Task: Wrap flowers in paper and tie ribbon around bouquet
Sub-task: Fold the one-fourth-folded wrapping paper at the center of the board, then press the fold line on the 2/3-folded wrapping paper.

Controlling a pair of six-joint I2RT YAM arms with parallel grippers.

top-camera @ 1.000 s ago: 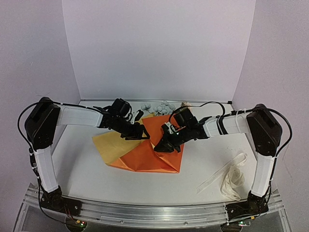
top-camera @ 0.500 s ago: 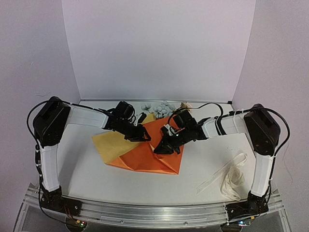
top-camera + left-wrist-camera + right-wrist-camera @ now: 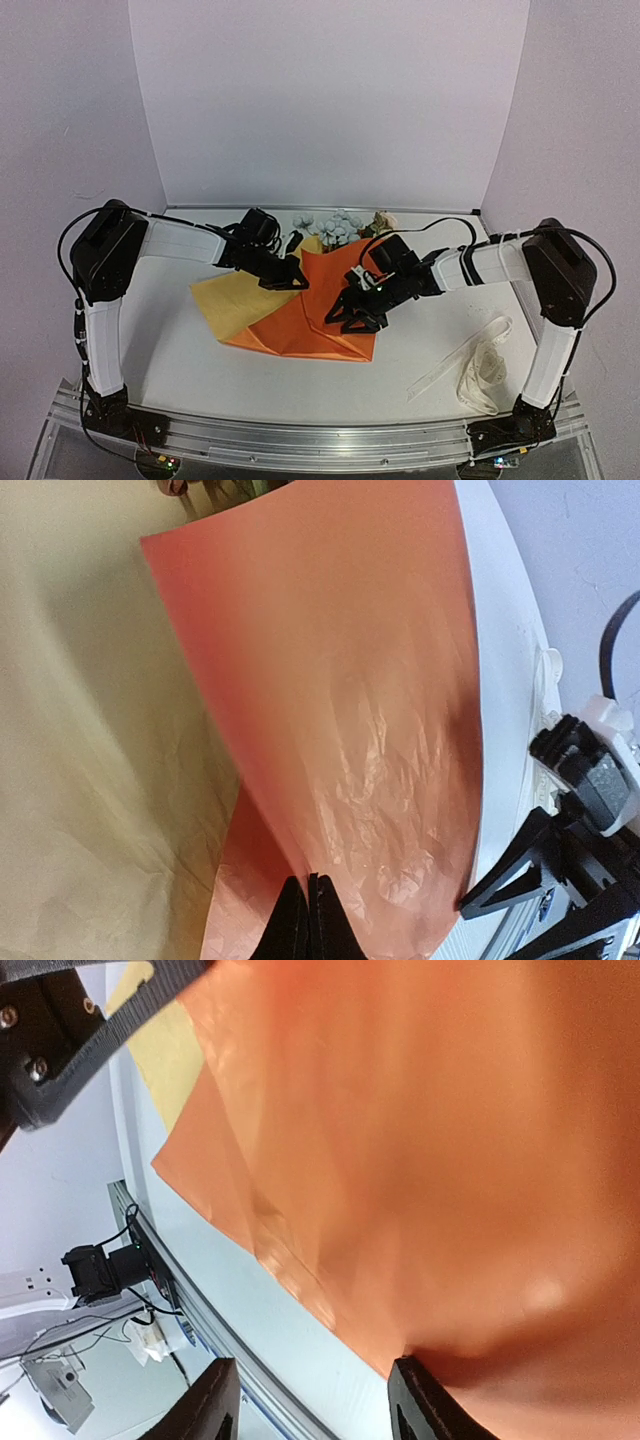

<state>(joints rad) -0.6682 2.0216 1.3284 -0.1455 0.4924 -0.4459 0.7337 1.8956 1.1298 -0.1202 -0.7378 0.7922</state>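
The paper (image 3: 300,322) lies folded mid-table, orange face up, with a yellow flap (image 3: 225,298) showing at its left. The flowers (image 3: 335,226) poke out past its far edge, their stems hidden under the sheet. My left gripper (image 3: 297,282) is shut on a raised fold of the orange paper (image 3: 350,680), pinched thin between the jaws (image 3: 311,885). My right gripper (image 3: 343,316) stands open at the paper's near right part; one of its fingers (image 3: 420,1400) is over the orange sheet's edge. The ribbon (image 3: 482,365) lies loose at the near right.
The right gripper's black fingers (image 3: 545,875) sit close beside the lifted flap in the left wrist view. White walls close in the table's back and sides. The metal rail (image 3: 320,440) with both arm bases runs along the near edge.
The left gripper has closed on the orange fold. The right gripper has opened, let the paper go and slid a little toward the near right.
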